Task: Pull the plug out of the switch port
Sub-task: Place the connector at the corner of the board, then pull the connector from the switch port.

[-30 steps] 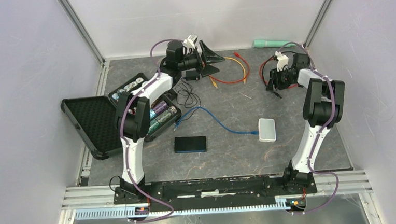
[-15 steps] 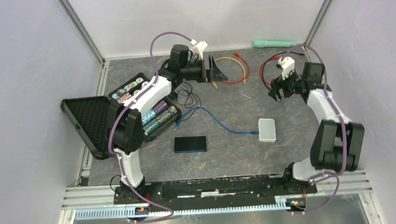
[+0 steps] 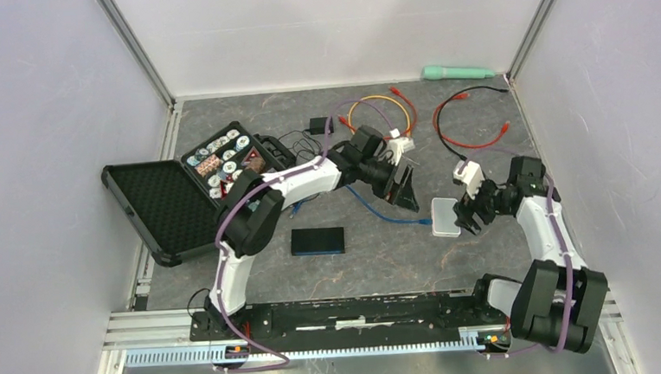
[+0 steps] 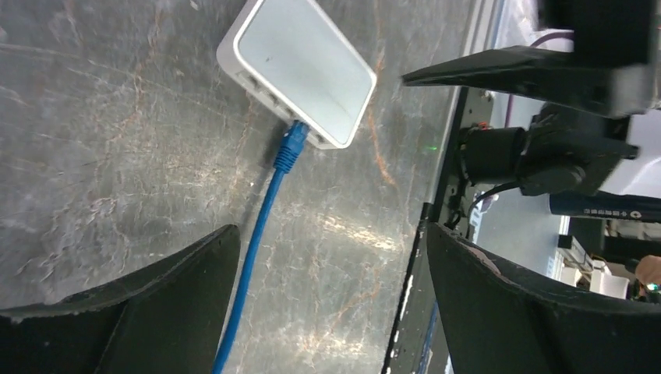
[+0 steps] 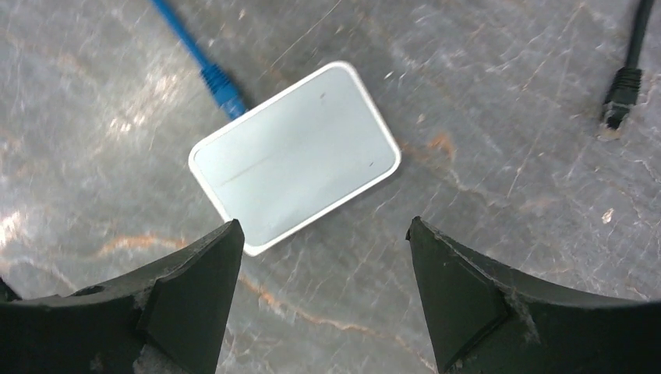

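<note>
Switch (image 3: 446, 216), a small white box, lies on the grey table (image 3: 375, 267) towards the near right. We see the blue plug (image 3: 422, 221) seated in a port on its left edge, with the blue cable (image 3: 370, 204) trailing away to the left and far side. We find the left gripper (image 3: 405, 193) hanging just left of the plug, jaws spread wide and holding nothing. The right gripper (image 3: 468, 219) sits over the switch's right edge, jaws likewise apart and empty, framing the box in its wrist view.
</note>
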`<state>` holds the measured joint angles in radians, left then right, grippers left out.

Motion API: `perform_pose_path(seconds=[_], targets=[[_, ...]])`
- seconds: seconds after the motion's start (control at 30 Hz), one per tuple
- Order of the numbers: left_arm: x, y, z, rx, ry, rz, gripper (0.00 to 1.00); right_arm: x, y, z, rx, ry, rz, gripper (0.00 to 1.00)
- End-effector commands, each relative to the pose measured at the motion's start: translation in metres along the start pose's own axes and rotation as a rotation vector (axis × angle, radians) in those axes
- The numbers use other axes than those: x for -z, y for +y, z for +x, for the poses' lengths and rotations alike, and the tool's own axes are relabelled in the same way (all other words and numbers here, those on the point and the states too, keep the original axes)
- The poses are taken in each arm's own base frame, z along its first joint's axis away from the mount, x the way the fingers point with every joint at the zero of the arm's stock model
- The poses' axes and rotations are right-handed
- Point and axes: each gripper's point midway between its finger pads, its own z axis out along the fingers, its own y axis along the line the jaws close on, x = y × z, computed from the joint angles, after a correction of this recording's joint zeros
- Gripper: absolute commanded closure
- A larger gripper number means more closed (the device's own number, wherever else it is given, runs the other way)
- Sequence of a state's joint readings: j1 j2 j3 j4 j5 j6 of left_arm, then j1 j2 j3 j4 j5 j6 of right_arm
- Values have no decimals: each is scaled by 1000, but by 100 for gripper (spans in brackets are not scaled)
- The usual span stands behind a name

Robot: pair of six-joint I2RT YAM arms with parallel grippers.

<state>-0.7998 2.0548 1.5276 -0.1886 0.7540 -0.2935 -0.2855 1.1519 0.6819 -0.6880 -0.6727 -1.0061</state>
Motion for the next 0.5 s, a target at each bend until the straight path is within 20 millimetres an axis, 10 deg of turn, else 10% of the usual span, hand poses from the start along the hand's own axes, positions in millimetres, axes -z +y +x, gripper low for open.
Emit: perform_pose_path(seconds=[0.0,0.47], targets=[[-24,2,3,32,26,63,6,10,35,22,122,26,-119,15],[-70,14,22,153,78,103,12,-6,59,58,99,53,-186,20]])
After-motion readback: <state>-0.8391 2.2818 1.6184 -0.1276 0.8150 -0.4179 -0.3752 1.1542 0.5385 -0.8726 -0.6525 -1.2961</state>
